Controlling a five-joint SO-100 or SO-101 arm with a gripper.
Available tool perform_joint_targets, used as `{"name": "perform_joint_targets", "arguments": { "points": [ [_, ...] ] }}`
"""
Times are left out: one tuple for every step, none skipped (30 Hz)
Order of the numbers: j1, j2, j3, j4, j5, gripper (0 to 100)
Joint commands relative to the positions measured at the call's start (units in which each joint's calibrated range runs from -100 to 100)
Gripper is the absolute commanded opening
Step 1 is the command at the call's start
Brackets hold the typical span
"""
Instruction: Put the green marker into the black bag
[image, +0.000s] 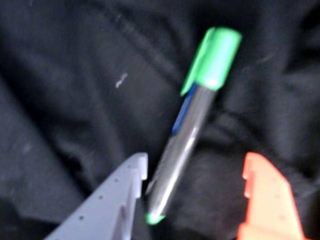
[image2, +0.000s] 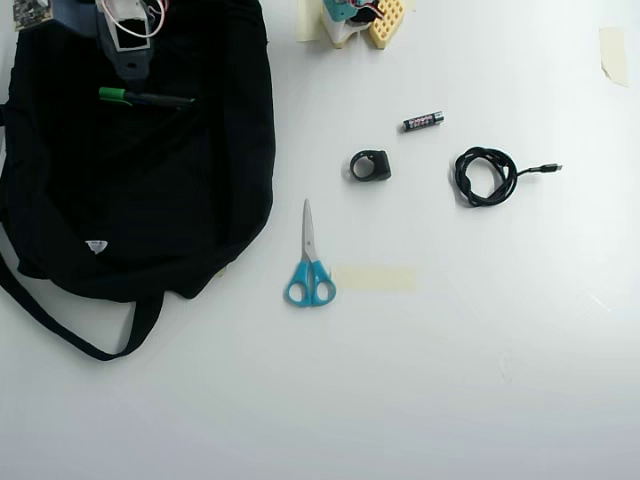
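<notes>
A: What can't we make out here?

B: The wrist view is blurred, and both fingers are cut off at the bottom edge. In the overhead view most of the arm is cropped at the top edge, and we cannot see the fingertips against the dark cloth.

A: How do we read the gripper?

B: It hangs over the black bag, near the bag's upper edge in the overhead view. The grey finger and the orange finger stand wide apart. We see nothing clamped between them.

A: And the green marker?

B: It lies on the bag's cloth just ahead of the fingers. In the wrist view its small green end sits close beside the grey fingertip, whether touching we cannot tell, and well clear of the orange one. Its long axis runs away from the gripper, tilting toward the orange side, cap at the far end. In the overhead view it lies almost level across the picture, cap to the left.

A: Anything else?

B: Off the bag, on the white table, we see blue-handled scissors, an AAA battery and a coiled black cable.
</notes>
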Motion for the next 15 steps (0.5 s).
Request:
{"name": "perform_joint_targets", "arguments": {
  "points": [
    [-1.34,-1.96,-0.54,0.77,-0.17,17],
    [-1.49,-2.04,-0.54,0.94,-0.17,9],
    [-2.24,-2.12,-0.9,1.98,-0.17,4],
    [-2.99,-2.87,-0.63,2.32,-0.17,2],
    [-4.63,-5.69,-0.45,2.75,-0.17,2],
    [-7.33,-9.18,-0.27,2.84,-0.17,2],
    [-9.57,-11.59,0.18,3.18,-0.17,2],
    [-13.61,-14.16,0.81,4.39,-0.17,2],
    [-18.32,-15.15,0.81,5.77,-0.27,2],
    [-24.68,-15.15,0.27,5.85,-0.38,2],
    [-29.24,-15.24,-0.18,5.85,-0.38,2],
    [-35.9,-16.4,-0.18,5.85,-1.11,2],
    [-41.96,-19.47,0.18,5.34,-3.0,2],
    [-47.27,-23.2,0.81,5.08,-3.26,2],
    [-49.88,-25.36,0.81,5.08,-4.31,2]
  ]
}}
